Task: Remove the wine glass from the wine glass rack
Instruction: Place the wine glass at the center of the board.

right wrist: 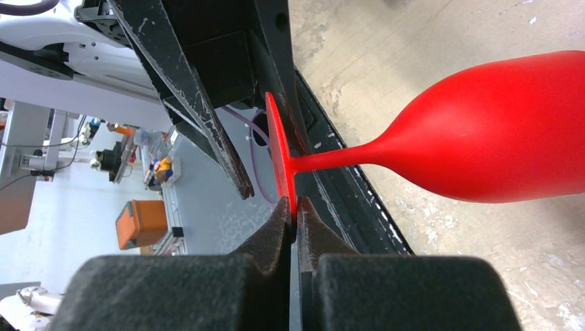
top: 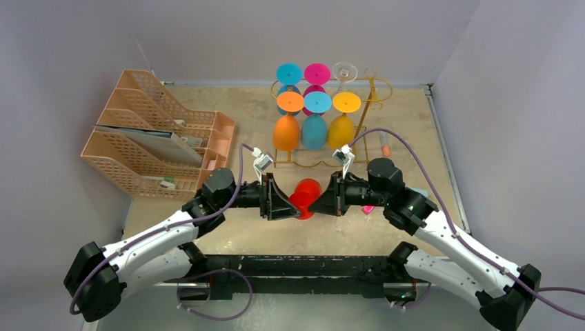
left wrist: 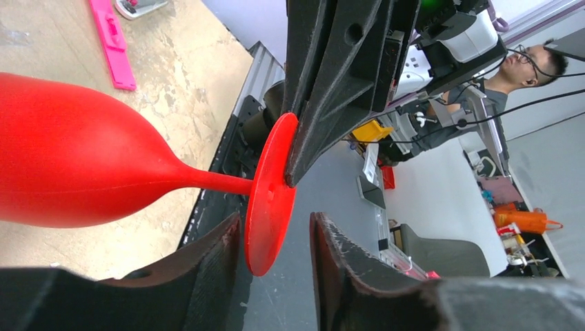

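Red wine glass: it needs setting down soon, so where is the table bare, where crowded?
Barest: the near strip of table between the red wine glass and the black front rail. A narrower patch lies between the peach file trays and the wine glass rack. Right of the rack is open but for a small tube. Crowded: back centre, under the hanging glasses.

we hold our white-and-black left arm and right arm bent inward, wrists level, grippers facing each other. our black right gripper pinches the foot of the red plastic wine glass; our left gripper stands parted astride that foot.
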Action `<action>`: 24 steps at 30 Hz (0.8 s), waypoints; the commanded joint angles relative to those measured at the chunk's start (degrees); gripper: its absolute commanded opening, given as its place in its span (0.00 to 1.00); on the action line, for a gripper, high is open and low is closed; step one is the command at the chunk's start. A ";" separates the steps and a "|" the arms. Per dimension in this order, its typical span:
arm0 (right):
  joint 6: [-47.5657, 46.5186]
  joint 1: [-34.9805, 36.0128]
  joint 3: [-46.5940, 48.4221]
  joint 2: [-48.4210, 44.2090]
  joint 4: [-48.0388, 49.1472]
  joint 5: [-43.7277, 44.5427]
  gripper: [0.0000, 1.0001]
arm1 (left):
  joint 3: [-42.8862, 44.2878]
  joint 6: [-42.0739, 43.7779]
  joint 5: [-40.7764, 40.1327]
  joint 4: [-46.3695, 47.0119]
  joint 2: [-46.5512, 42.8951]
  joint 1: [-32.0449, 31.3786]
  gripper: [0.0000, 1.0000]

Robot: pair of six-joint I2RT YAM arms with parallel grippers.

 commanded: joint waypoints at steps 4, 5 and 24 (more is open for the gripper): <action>-1.81 0.22 -0.42 -3.23 -1.33 2.05 0.09 | -0.73 0.76 -0.85 3.19 -0.91 -0.18 0.07; -1.80 0.28 -0.75 -3.84 -1.84 2.32 0.22 | -0.69 1.44 -0.96 2.32 -1.02 -0.18 0.00; 5.40 -0.15 2.37 -18.09 -26.32 42.53 0.99 | 5.35 43.79 6.99 -26.80 -17.52 -0.18 0.00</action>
